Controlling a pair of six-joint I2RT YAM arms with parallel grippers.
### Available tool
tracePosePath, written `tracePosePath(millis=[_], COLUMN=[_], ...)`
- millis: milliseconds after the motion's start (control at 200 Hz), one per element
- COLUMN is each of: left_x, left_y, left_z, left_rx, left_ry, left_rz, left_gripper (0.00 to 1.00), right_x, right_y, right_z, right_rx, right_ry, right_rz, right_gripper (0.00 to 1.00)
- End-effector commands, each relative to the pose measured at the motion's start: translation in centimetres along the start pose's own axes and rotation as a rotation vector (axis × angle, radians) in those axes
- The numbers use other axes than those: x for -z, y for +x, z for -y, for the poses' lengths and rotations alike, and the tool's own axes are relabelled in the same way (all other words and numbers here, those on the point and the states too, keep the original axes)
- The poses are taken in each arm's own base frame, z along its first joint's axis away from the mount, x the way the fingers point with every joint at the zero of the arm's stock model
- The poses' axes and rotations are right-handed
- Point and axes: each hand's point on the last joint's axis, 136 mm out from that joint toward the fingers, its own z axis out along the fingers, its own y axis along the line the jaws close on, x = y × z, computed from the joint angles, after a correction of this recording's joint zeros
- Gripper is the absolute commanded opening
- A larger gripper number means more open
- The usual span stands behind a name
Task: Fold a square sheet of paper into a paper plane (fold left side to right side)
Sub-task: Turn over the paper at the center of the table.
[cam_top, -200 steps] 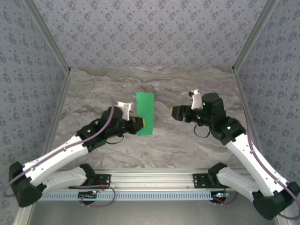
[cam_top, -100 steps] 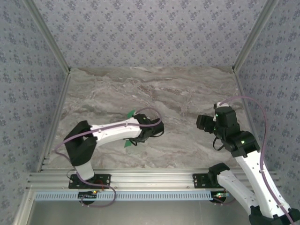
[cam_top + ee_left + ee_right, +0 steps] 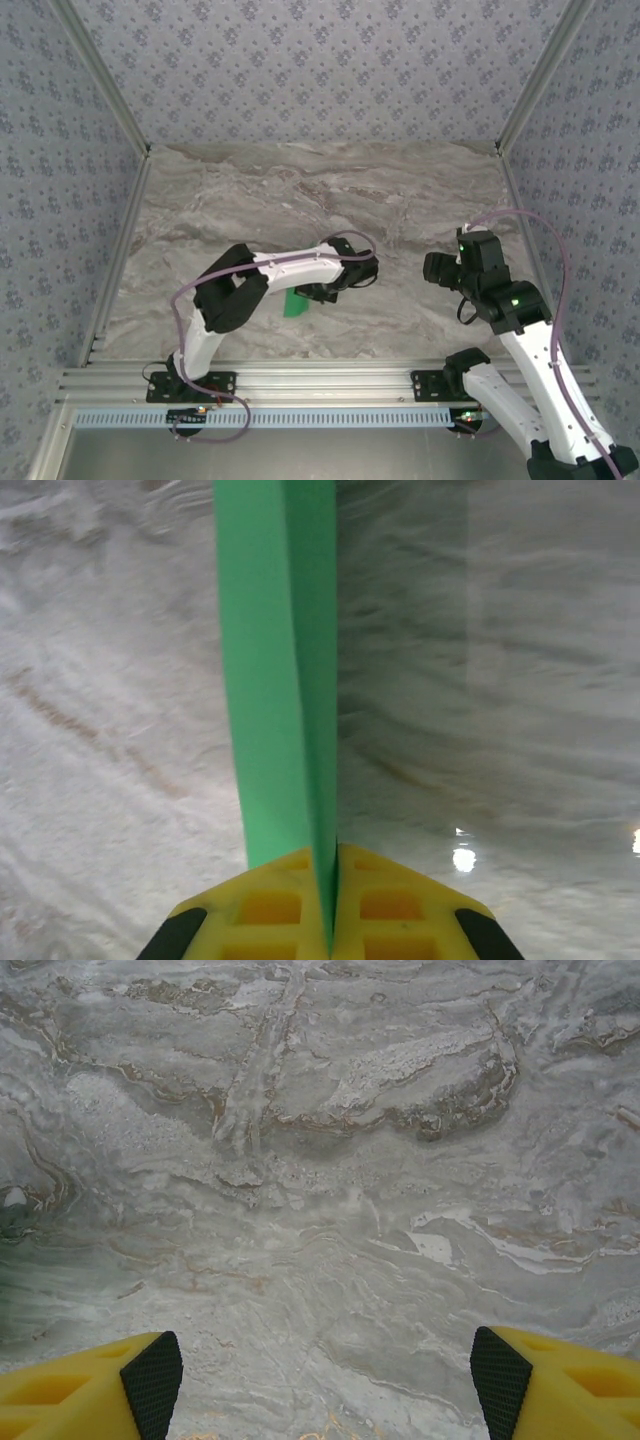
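We have lowered the folded green paper [image 3: 275, 680] nearly straight down toward the table [image 3: 420, 190], left gripper [image 3: 333, 875] clamped on it, right gripper [image 3: 325, 1370] drawn back with jaws apart, so the first fold looks done.

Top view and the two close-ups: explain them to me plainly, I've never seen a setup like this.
These are two robot arms bolted at the near edge of a marble table. The wide picture comes from a fixed camera above and behind them. The other two come from small cameras on each wrist, looking past that arm's yellow fingers. The left arm's fingers are shut on a sheet of green paper, creased lengthwise. From above, the paper peeks out beneath the bent left arm. The right arm's fingers stand open over bare marble, holding nothing.
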Motion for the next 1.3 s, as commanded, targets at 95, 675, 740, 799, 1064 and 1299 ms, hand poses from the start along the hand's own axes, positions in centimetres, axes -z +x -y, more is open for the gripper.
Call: tracePosePath(millis=[95, 675, 740, 799, 1064, 1299], left_x=[-0.2, 10.5, 9.5, 8.3, 5.0, 3.3], left_y=[-1.1, -5.9, -5.6, -5.1, -3.7, -3.0], left_z=[4.0, 5.2, 3.1, 1.1, -5.0, -5.4], left_rx=[-0.058, 0.054, 0.104, 0.155, 0.37, 0.397], left_ry=[0.144, 0.845, 0.864, 0.869, 1.054, 1.112], left_rz=[-0.052, 0.133, 0.132, 0.131, 0.162, 0.144], left_gripper=[0.25, 0.66, 0.66, 0.66, 0.7, 0.72], right_x=[-0.7, -4.0, -4.6, -5.6, -10.5, -15.4], right_y=[1.3, 2.5, 2.7, 3.0, 3.2, 2.2], right_z=[-0.2, -8.4, -9.8, -10.9, -17.8, -22.8], right_rx=[0.012, -0.065, -0.067, -0.082, -0.075, -0.061], right_ry=[-0.026, -0.461, -0.525, -0.557, -0.662, -0.694], right_rz=[-0.054, -0.152, -0.166, -0.186, -0.273, -0.294], right_gripper=[0.82, 0.83, 0.81, 0.76, 0.44, 0.35])
